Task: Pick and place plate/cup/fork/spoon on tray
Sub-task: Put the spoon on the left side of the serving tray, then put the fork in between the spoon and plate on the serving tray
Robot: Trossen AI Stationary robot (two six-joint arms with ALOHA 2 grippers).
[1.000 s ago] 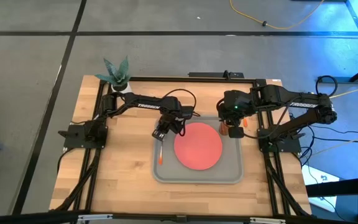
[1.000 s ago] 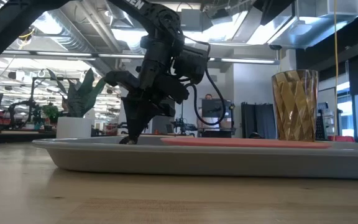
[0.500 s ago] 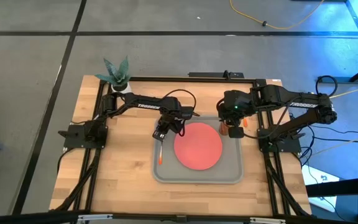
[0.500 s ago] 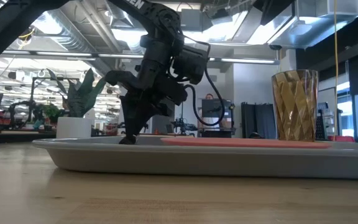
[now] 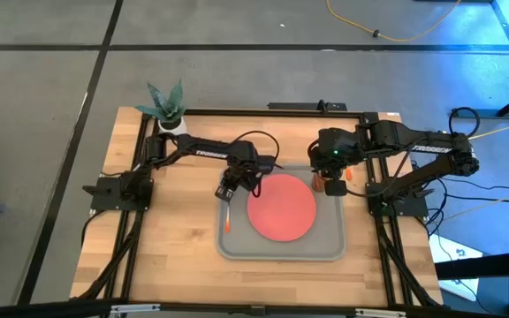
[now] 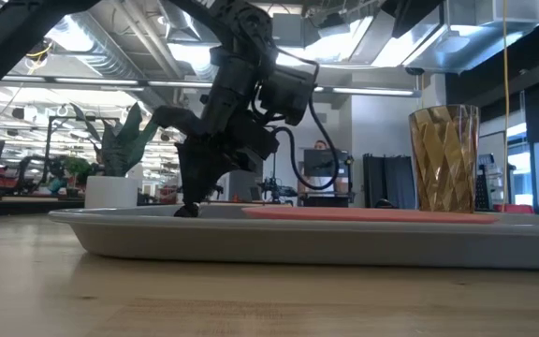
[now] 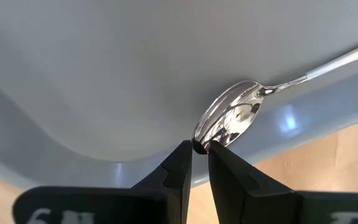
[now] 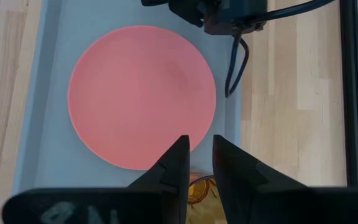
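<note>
L claw (image 7: 200, 148) sits low at the tray's (image 5: 325, 247) left side, tips pinching the spoon's (image 7: 227, 119) bowl edge. Spoon lies in the tray by its left rim. Plate (image 5: 281, 206) is in the tray's middle. R claw (image 8: 197, 152) hangs above the cup (image 6: 444, 158) at the tray's back right corner, fingers a bit apart, holding nothing.

plate (image 5: 281, 208) and spoon (image 5: 227, 215) in tray (image 5: 330, 247), cup (image 5: 333, 185) at its corner
</note>
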